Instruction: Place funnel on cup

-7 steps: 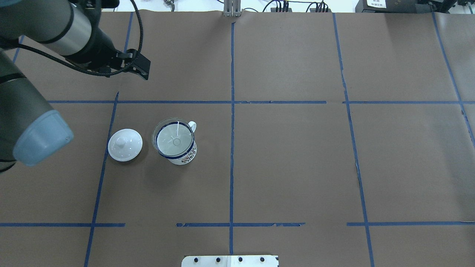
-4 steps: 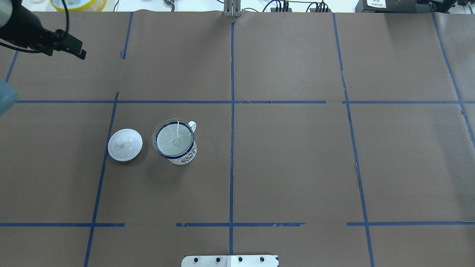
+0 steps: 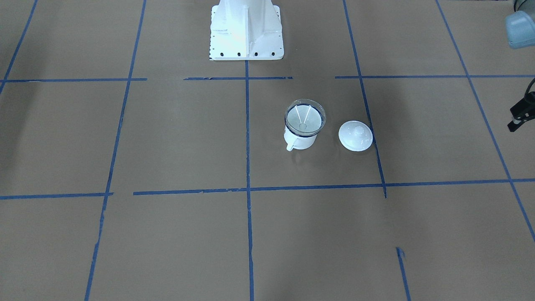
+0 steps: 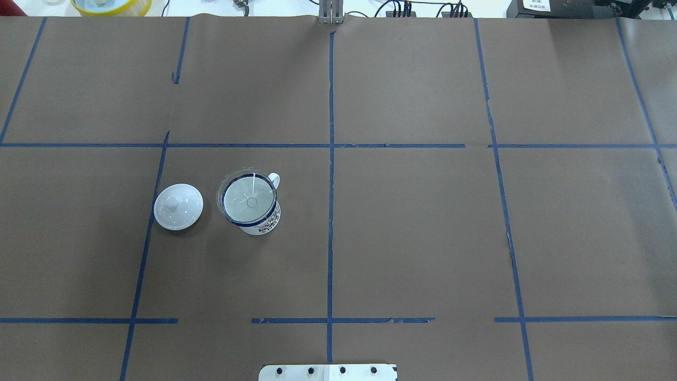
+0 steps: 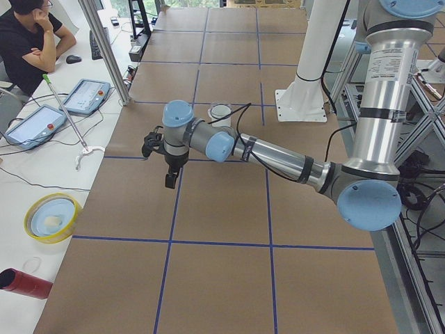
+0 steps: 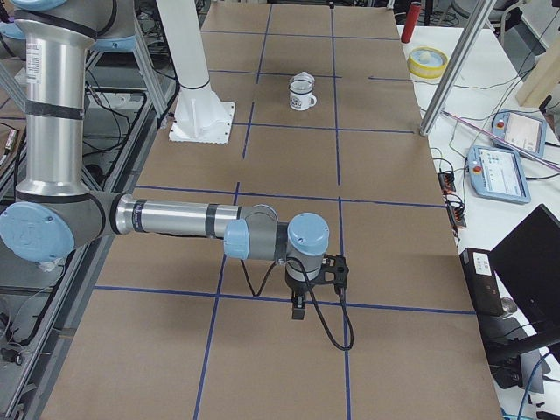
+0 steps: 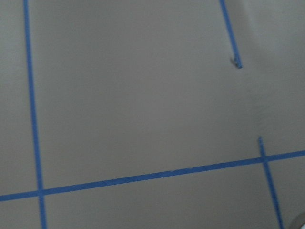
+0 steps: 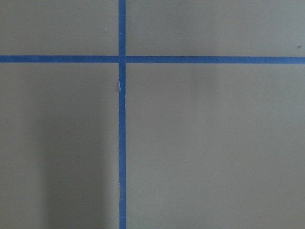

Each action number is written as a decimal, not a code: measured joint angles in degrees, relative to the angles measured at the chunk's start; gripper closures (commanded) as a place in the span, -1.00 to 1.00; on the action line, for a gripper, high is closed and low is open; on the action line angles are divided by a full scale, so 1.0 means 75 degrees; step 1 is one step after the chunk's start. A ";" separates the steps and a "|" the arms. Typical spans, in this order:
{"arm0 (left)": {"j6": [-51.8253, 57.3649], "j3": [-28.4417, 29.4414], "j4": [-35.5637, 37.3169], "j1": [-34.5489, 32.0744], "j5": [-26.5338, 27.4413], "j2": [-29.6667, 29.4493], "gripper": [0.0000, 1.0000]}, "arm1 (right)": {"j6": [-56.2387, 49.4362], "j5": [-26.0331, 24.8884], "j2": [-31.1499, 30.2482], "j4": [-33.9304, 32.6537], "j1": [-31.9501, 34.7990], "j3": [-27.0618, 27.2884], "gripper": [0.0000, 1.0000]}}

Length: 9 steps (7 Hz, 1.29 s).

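The clear funnel (image 4: 248, 200) sits upright in the mouth of the white mug with the dark blue rim (image 4: 263, 226), left of the table's middle. Both also show in the front view, funnel (image 3: 305, 116) on cup (image 3: 299, 141), handle toward the camera. In the left view my left gripper (image 5: 170, 179) hangs over bare paper, far from the cup (image 5: 220, 113); only a black part of it shows at the front view's right edge (image 3: 518, 117), and it is open. My right gripper (image 6: 299, 306) hangs over bare paper far from the cup (image 6: 303, 92); it is open.
A white knobbed lid (image 4: 178, 206) lies just left of the cup. The robot's white base (image 3: 246, 29) stands at the table's near edge. A yellow bowl (image 5: 52, 216), a red cylinder (image 5: 24, 283), tablets and a seated operator (image 5: 28, 35) are beyond the far edge.
My left arm and gripper have drawn back to the left and out of the overhead view. The funnel, cup and lid have not moved.
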 measured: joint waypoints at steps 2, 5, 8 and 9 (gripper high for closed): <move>0.1318 0.0612 0.0026 -0.0681 0.0003 0.0456 -1.00 | 0.0000 0.0000 0.0000 0.0000 0.0000 -0.0001 -1.00; 0.2014 0.1548 0.0333 -0.1045 -0.0257 0.0517 -1.00 | 0.0000 0.0000 0.0000 0.0000 0.0000 -0.0003 -1.00; 0.2049 0.1239 0.1208 -0.1244 -0.0636 0.0515 -1.00 | 0.0000 0.0000 0.0000 0.0000 0.0000 -0.0001 -1.00; 0.2052 0.1164 0.1283 -0.1262 -0.0632 0.0525 -1.00 | 0.0000 0.0000 0.0000 0.0000 0.0000 0.0001 -1.00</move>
